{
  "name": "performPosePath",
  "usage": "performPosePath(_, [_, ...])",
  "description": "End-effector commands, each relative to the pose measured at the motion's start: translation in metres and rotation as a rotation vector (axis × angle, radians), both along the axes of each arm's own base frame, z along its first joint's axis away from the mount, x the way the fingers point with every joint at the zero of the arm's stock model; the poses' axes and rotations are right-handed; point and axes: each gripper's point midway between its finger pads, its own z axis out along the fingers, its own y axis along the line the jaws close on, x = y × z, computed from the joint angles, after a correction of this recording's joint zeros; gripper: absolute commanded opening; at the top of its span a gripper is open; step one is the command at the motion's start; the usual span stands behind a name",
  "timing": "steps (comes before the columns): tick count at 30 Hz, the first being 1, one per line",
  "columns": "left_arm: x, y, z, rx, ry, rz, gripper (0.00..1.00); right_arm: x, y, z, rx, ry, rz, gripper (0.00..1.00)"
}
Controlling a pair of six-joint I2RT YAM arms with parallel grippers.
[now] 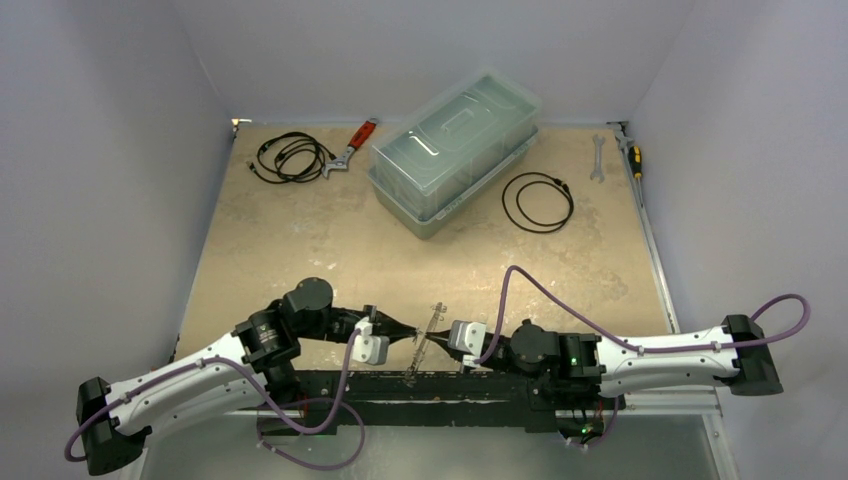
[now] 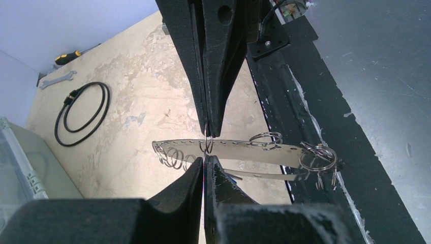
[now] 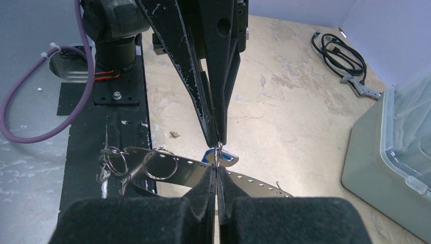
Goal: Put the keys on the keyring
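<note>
Keyring [image 2: 239,147] pinched from opposite sides by two closed grippers, tips almost meeting.
Left gripper [image 2: 206,146] has its tips at a small ring on the keyring, a perforated silvery band, at a hole near one end. Larger split rings [image 2: 317,157] sit farther along the band, well off to one side of its fingertips. Right gripper [image 3: 217,155] has its tips closed on a small ring [image 3: 218,150] at the band's edge, with the blue-headed key [image 3: 227,158] touching just behind them. Tiny silvery keys [image 3: 104,175] dangle at the band's other end, well away from the fingers.

Silvery keyring [image 3: 179,171] — blue-headed key [image 3: 228,158]
</note>
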Motion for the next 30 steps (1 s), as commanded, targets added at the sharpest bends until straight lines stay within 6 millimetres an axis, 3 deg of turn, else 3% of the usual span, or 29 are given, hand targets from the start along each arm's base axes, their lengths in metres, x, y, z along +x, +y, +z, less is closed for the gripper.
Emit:
performPosePath(1, [-0.001, 0.000, 0.004, -0.015, -0.022, -0.008, 0.08, 0.000, 0.005, 0.036, 0.113, 0.004, 0.005, 0.00])
performPosePath(7, [-0.001, 0.000, 0.003, -0.013, -0.023, -0.006, 0.18, -0.001, 0.004, 0.037, 0.114, 0.004, 0.005, 0.00])
performPosePath(18, [0.008, 0.003, 0.010, -0.030, -0.016, 0.060, 0.16, -0.002, 0.000, 0.044, 0.151, 0.008, 0.007, 0.00])
performPosePath(24, [0.015, 0.000, 0.036, -0.135, 0.086, 0.116, 0.16, -0.002, -0.008, 0.057, 0.212, 0.003, 0.007, 0.00])
performPosePath(30, [0.000, -0.009, 0.057, -0.215, 0.222, 0.046, 0.19, -0.001, -0.014, 0.065, 0.255, 0.000, 0.002, 0.00])
